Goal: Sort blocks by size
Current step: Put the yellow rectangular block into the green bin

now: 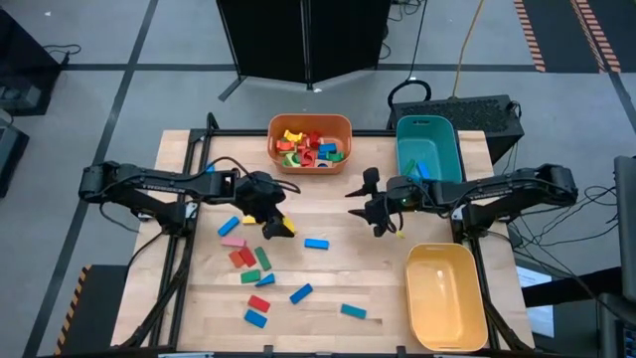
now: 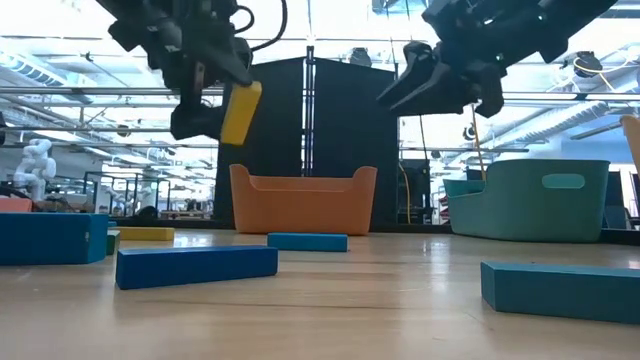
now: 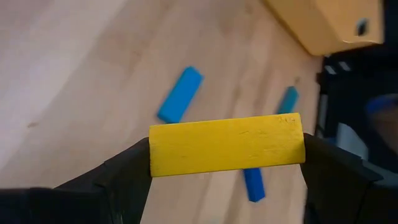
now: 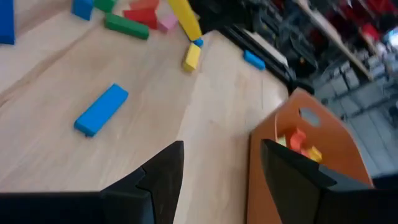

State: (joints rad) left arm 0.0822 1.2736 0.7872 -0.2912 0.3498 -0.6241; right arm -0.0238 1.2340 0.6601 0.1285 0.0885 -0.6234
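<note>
My left gripper (image 1: 270,217) is over the table's middle left, shut on a yellow block (image 3: 227,145), which also shows high above the table in the low view (image 2: 240,112). Several red, blue, green and pink blocks (image 1: 253,264) lie flat on the wood below and nearer, with a blue one (image 1: 316,243) beside them. My right gripper (image 1: 366,202) hangs open and empty above the table's middle, near the orange bin (image 4: 305,155); it also shows in the low view (image 2: 440,85). My left gripper pinches the yellow block by its two short ends (image 3: 155,155), one finger (image 3: 124,177) on each end, so the block's length spans the gap. The fingers slant down from above. The block is lifted clear of the table and stands steeply tilted in the low view.
An orange bin (image 1: 310,124) with several blocks stands at the far middle. A teal bin (image 1: 429,134) with a blue block stands at the far right. A yellow bin (image 1: 445,261) stands at the near right. Bare wood lies between the loose blocks and the yellow bin.
</note>
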